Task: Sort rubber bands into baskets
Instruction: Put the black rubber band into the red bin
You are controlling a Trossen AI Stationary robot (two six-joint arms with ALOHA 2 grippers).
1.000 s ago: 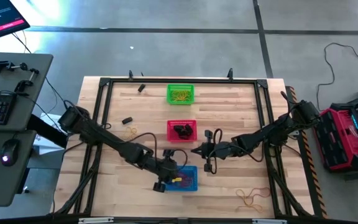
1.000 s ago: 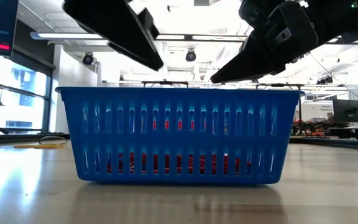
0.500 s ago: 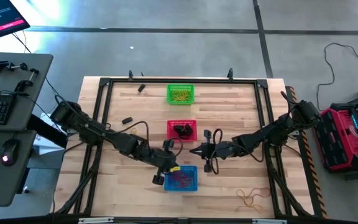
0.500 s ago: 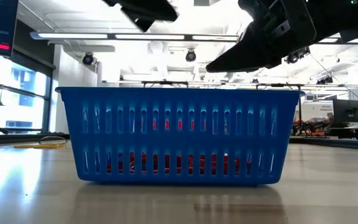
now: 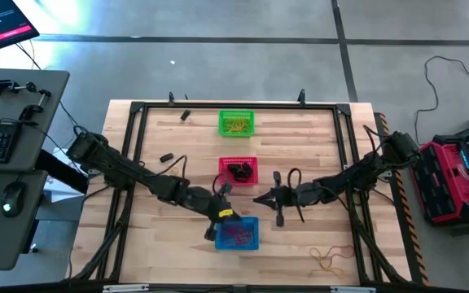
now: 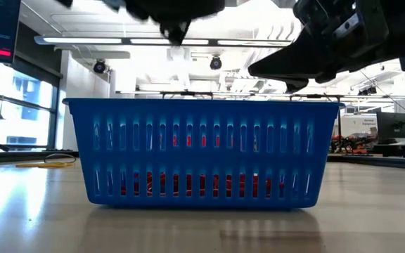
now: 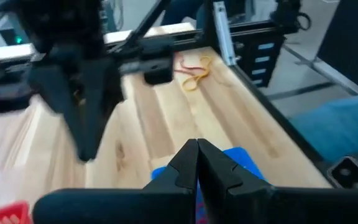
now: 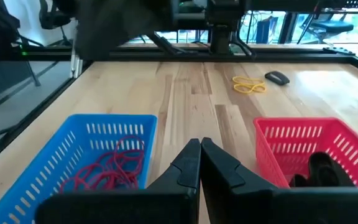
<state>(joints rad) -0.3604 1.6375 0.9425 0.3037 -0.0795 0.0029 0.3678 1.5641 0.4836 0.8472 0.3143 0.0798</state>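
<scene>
The counter (image 5: pixel 300 146) was pale planked wood with a faint satin sheen, framed in matt black metal. The blue basket (image 6: pixel 202 151) was glossy slotted plastic. The red basket (image 8: pixel 303 143) looked the same. Both grippers' fingers (image 8: pixel 194 168) were matt black.

Overhead camera looks straight down over the whole table; the low one sits level, close against the blue basket (image 6: pixel 202 151), which both wrist cameras also catch.
</scene>
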